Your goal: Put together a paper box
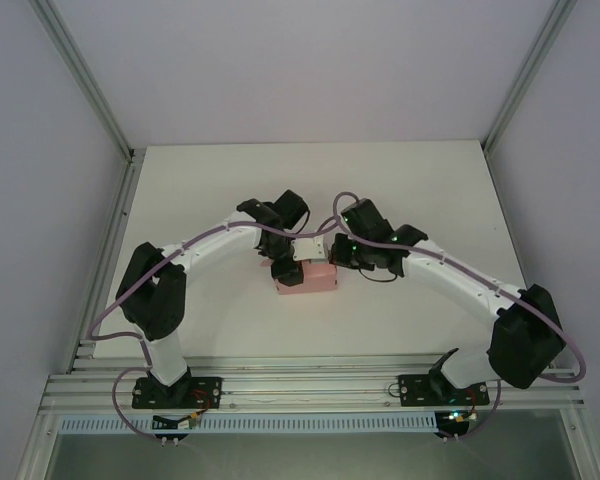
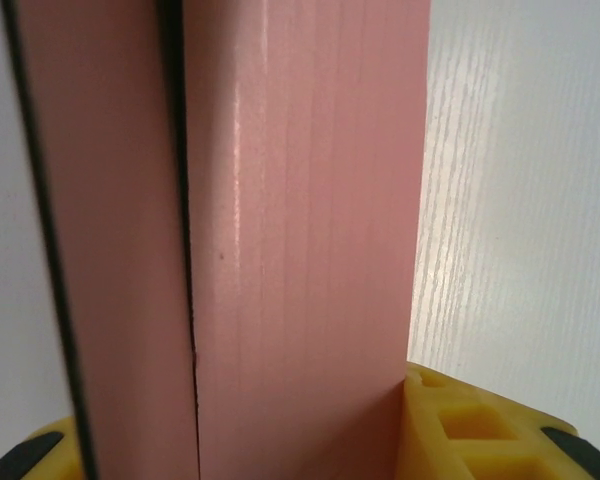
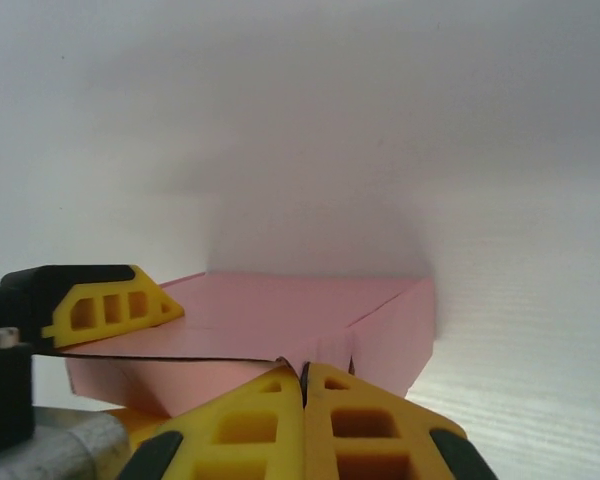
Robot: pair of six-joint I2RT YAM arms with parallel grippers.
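Paper box, pink, sat near the middle of the counter. The left claw pinched its sides, probably steadying it; the right claw, pressed together, met its edge, likely nudging it shut.

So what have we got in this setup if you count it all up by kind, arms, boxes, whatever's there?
Robot arms: 2 (left arm, right arm)
Boxes: 1 (pink paper box)
Total: 3
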